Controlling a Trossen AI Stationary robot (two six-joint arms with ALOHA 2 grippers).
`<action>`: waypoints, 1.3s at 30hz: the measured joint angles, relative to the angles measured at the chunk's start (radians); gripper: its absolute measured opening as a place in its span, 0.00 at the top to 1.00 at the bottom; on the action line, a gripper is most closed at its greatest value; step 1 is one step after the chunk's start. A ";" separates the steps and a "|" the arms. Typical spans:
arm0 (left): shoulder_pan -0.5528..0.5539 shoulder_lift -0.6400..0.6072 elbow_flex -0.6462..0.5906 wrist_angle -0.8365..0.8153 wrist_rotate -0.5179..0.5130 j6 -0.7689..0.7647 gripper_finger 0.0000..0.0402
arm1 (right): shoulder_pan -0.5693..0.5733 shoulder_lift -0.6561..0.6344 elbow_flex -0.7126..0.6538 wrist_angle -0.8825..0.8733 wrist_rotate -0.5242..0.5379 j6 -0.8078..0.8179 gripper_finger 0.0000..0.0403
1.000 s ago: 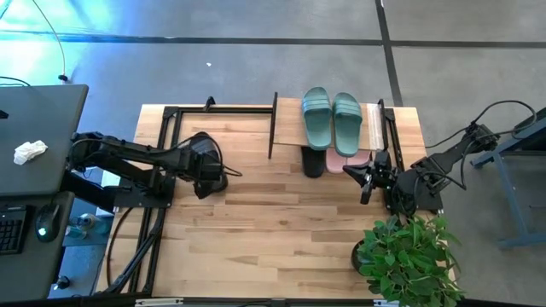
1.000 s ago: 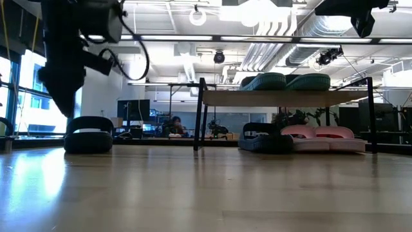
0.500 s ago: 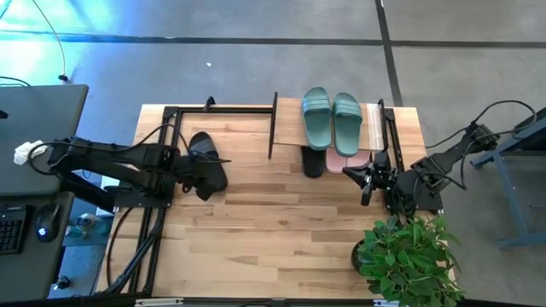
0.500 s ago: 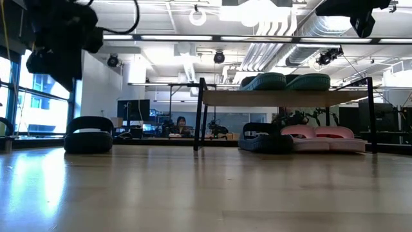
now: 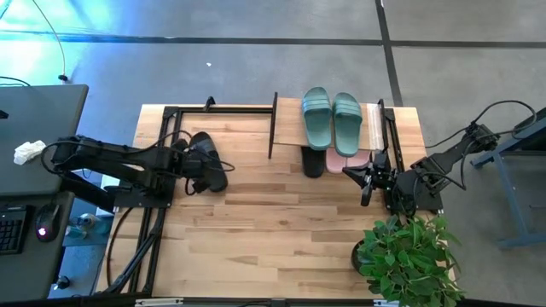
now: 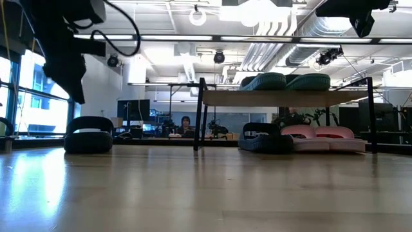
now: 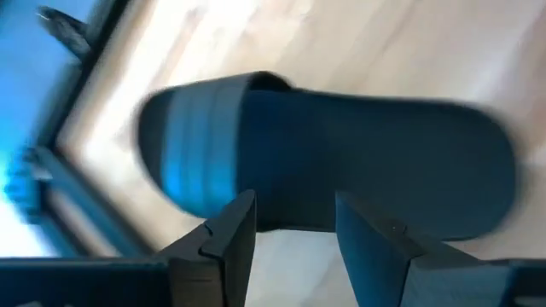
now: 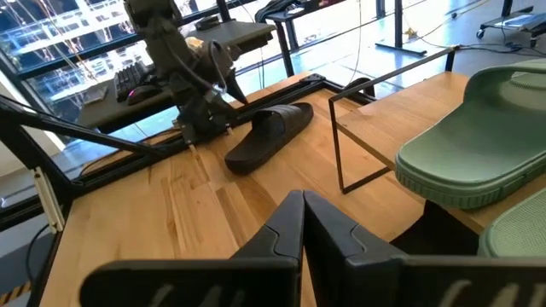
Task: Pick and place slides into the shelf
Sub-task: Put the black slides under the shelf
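Note:
One black slide [image 5: 212, 162] [image 7: 341, 162] lies flat on its sole on the left of the tabletop. My left gripper [image 7: 294, 205] [image 6: 77, 96] hovers open just above it, on its left-edge side, and touches nothing. The shelf [image 5: 288, 130] [image 6: 283, 97] stands at the far right. It carries the sage-green pair [image 5: 331, 119] on its top board. Another black slide [image 5: 313, 160] and a pink pair [image 6: 328, 138] sit under the board. My right gripper [image 8: 303, 222] [image 5: 350, 170] waits shut beside the shelf's near right corner.
A potted plant [image 5: 405, 256] stands at the near right corner. A black metal frame [image 5: 166, 128] runs along the table's left side. Bare wood [image 5: 273, 230] stretches across the middle and near side. In the room behind, a person [image 6: 187, 124] sits far off.
My left gripper has turned a little but stayed above the black slide. The slide has stayed where it was on the table.

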State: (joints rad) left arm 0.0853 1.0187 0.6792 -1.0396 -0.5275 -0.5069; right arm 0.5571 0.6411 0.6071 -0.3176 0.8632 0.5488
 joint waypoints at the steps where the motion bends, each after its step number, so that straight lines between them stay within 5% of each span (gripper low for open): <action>1: 0.000 0.021 0.000 -0.008 -0.030 0.009 0.64 | 0.000 0.000 0.000 0.000 0.000 0.000 1.00; 20: 0.000 0.404 0.000 0.001 -0.295 0.027 0.64 | 0.000 0.000 0.000 0.004 0.001 0.038 1.00; 27: 0.055 0.508 0.000 0.034 -0.302 0.028 0.65 | 0.000 0.000 0.000 0.009 0.001 0.054 1.00; 31: 0.100 0.536 0.000 0.061 -0.300 0.028 0.72 | 0.000 0.000 0.000 0.012 0.001 0.067 1.00; 36: 0.111 0.534 0.000 0.071 -0.305 0.028 0.95 | 0.000 0.000 0.000 0.013 0.001 0.080 1.00; 39: 0.111 0.532 0.002 0.066 -0.305 0.028 0.96 | 0.000 0.000 0.000 0.013 0.009 0.080 1.00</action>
State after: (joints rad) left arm 0.1967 1.5509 0.6815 -0.9733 -0.8323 -0.4786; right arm 0.5571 0.6413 0.6071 -0.3046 0.8718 0.6289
